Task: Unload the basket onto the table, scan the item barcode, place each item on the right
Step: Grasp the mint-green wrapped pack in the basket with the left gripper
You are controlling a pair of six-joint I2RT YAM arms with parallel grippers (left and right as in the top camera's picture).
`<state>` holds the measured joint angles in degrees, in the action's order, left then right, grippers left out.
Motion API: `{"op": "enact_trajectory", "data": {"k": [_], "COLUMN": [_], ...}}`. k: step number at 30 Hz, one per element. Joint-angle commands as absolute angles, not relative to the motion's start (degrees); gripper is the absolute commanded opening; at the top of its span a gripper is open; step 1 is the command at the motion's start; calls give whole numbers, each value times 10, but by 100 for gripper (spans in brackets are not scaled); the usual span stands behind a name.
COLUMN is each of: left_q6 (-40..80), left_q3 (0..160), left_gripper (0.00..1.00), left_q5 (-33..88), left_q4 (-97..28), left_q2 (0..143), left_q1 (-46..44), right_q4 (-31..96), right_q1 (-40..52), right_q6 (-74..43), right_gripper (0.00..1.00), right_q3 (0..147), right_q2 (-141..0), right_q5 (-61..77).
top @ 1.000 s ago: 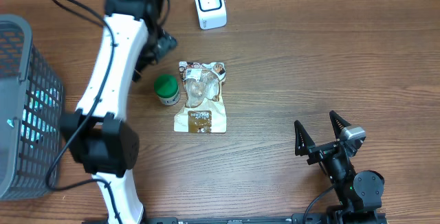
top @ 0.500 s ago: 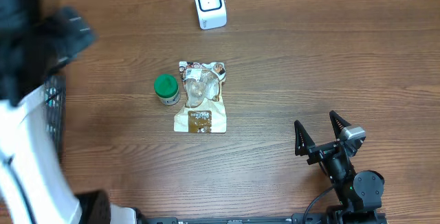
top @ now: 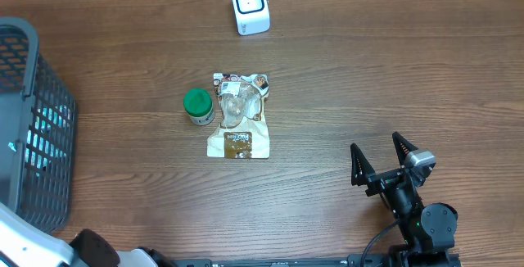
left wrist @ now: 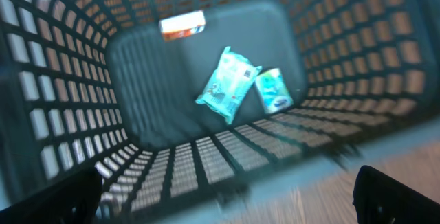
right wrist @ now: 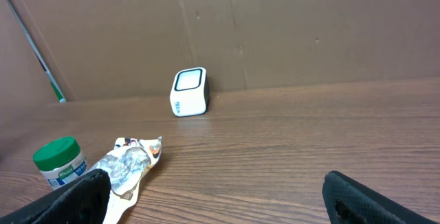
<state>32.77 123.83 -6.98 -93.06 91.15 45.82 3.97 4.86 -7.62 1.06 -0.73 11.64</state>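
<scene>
right gripper (top: 375, 141) sat by the table's (top: 368, 70) front edge, fingers spread wide. left gripper (left wrist: 225, 176), also spread, hung over the grey basket (left wrist: 62, 80) holding perhaps two teal packets (left wrist: 229, 84). snack pouch (top: 238, 115) and green-lidded jar (top: 197, 106) lay mid-table, well apart from the white scanner (top: 249, 5).

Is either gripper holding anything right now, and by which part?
Nothing is held. The left gripper is open, facing into the basket, and the right gripper sits open over the table.

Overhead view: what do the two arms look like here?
The right arm is all black, with a round joint, a thin black cable and a small grey camera block; its gripper has two pointed fingers. The left arm shows a white shell.
</scene>
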Motion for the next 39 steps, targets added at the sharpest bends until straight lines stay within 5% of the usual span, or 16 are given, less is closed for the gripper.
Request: {"op": "enact_trajectory", "data": {"k": [1, 17, 22, 33, 39], "left_q6": [257, 154, 151, 85, 86], "left_q3": [1182, 929, 858, 849, 849], "left_gripper": [100, 99, 89, 88, 75], "left_q5": [0, -6, -4, 20, 29], "left_q4": [-900, -668, -595, -532, -521], "left_q2": [933, 996, 1023, 1157, 1197], "left_q1": [488, 492, 492, 490, 490], "right_q4": [37, 37, 37, 37, 37], "right_q1": [45, 45, 45, 45, 45], "right_q6": [-74, -74, -74, -74, -74], "right_gripper": [100, 100, 100, 100, 100], "right_q3": [4, 4, 4, 4, 4], "right_q2": [-2, -2, -2, -2, -2], "right_q5": [116, 116, 116, 116, 116]}}
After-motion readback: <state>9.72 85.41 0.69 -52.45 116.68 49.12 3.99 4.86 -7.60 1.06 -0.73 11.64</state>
